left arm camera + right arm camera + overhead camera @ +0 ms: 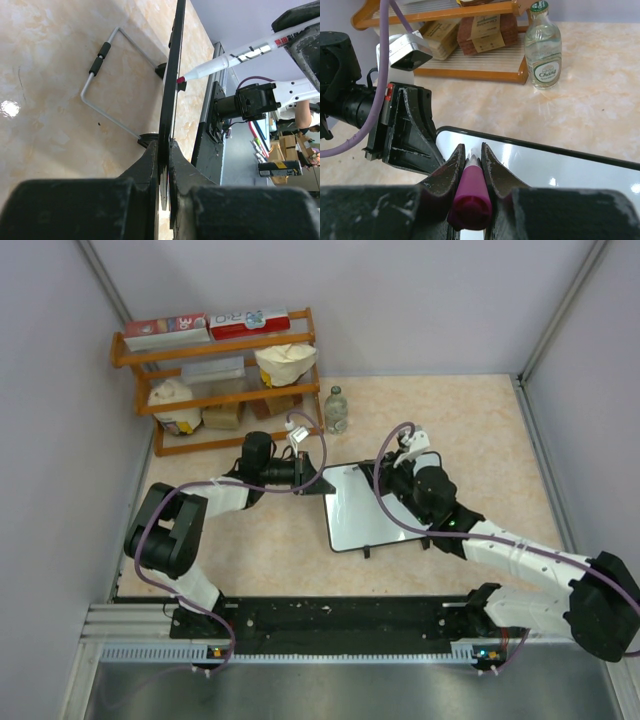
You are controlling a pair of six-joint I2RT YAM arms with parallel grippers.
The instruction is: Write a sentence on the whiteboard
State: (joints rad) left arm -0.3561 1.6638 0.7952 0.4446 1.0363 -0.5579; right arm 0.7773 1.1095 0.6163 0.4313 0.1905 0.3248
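The whiteboard (pixel 365 510) lies mid-counter between the two arms. It is a glossy white rectangle in a thin black frame with rounded corners, its face turned up toward the overhead camera. The left hand (pixel 325 483) is closed tight on the board's left edge, its black fingers (pixel 150 160) pinching the frame from both sides. Behind the board, the left wrist view shows a bent wire stand (pixel 102 75) of thin grey metal with two black foam sleeves.

The right hand (pixel 471 152) is clamped on a marker (pixel 470 202), a white barrel with a rounded magenta butt. Its pink tip is right at the board's face near the upper left corner.

The counter (pixel 470 420) is shiny beige marbled stone. At the back stands a clear glass bottle (pixel 543 45) with a green cap, beside a wooden rack (pixel 220 370).
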